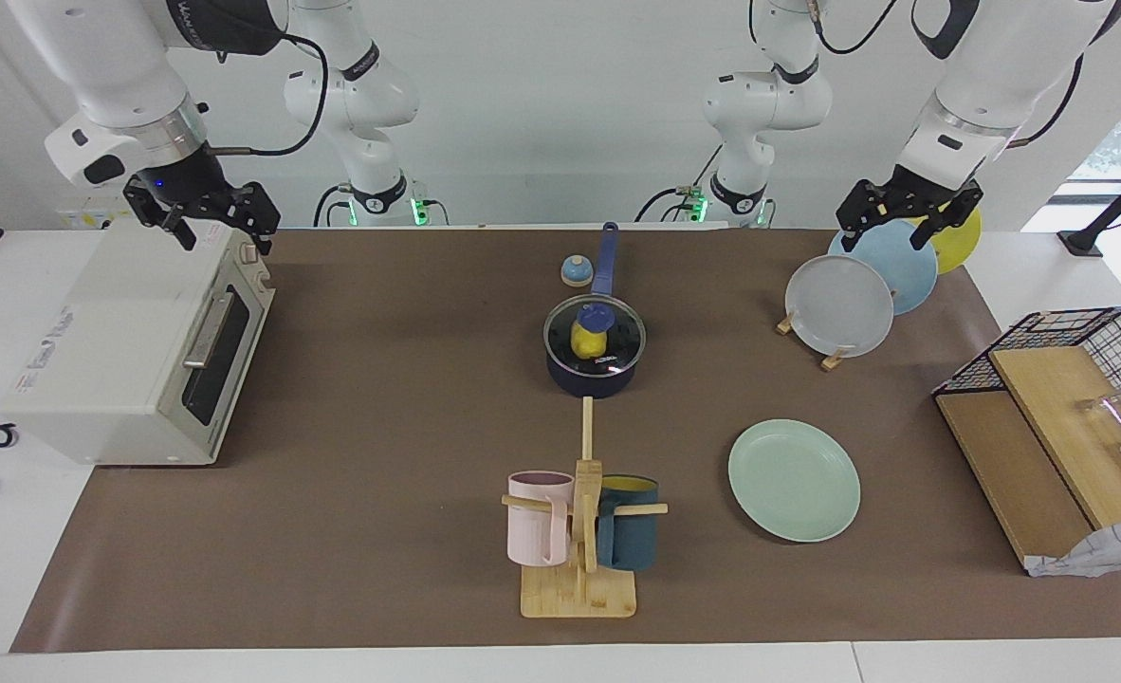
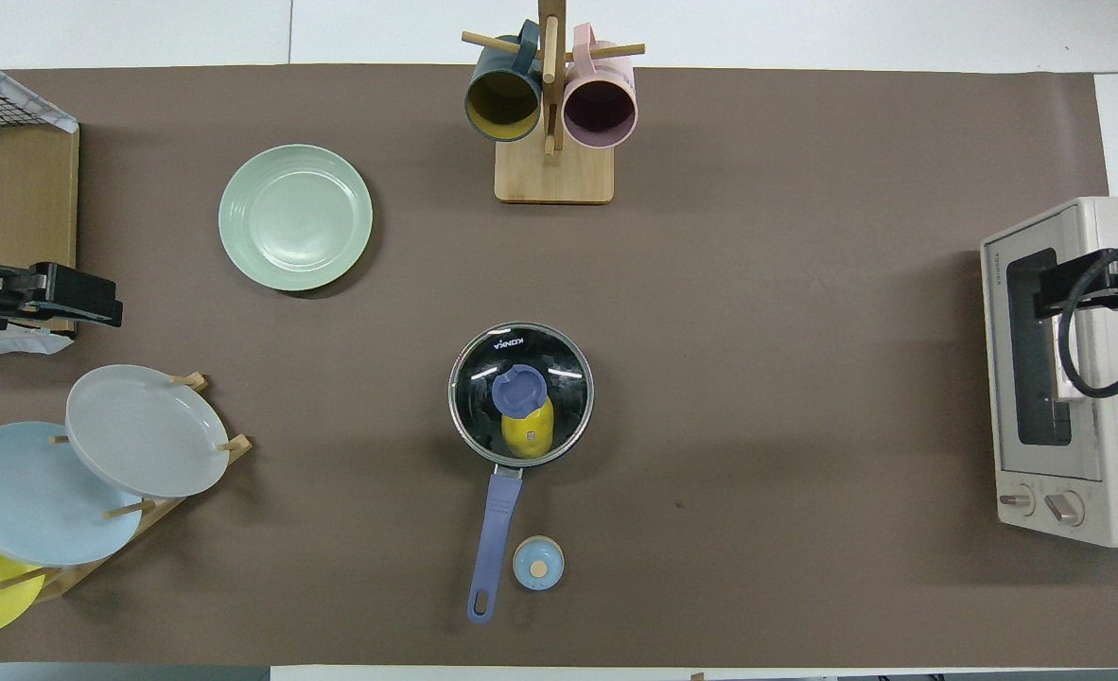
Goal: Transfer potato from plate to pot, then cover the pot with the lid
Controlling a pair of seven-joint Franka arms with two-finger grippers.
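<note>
Now, line by line:
Potato: the potato [image 1: 584, 339] sits inside the pot [image 1: 591, 375] at the centre of the frame in both views, showing yellow through the glass — it is off the plate, so that half of the task looks done.
Lid: the lid [image 1: 595, 334] lies flat on the pot's rim with its blue knob at the middle, seated level; the pot reads as covered.
Plate: the plate [image 1: 794, 480] lies bare at lower right of the facing view, upper left of the overhead view, well apart from the pot.
Pot handle: it points toward the robots, with the small bell [image 1: 576, 271] just beside it.
Right gripper: the right gripper [image 1: 210, 218] hangs over the toaster oven [image 1: 124, 351] at upper left of the facing view, fingers apart, nothing between them — clear of the pot, as an arm does once its part is finished.
Left gripper: the left gripper [image 1: 905, 215] waits over the rack of 3 upright plates [image 1: 869, 285] at upper right of the facing view, fingers apart and bare.
Judgement: both steps appear complete; nothing on the table seems to call for another grasp.
</note>
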